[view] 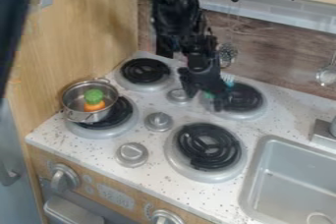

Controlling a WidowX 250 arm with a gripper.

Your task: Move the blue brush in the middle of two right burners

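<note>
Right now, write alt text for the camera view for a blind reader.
Black gripper at the back right burner of a toy stove, partly hiding something teal, likely the brush; metal pot with green-and-orange toy on the front left burner.

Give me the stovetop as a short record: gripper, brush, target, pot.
gripper: at the left side of the back right burner
blue brush: partly hidden by the gripper; whether it is gripped is unclear
target: back right burner
metal pot: on front left burner, green and orange toy food inside
</note>
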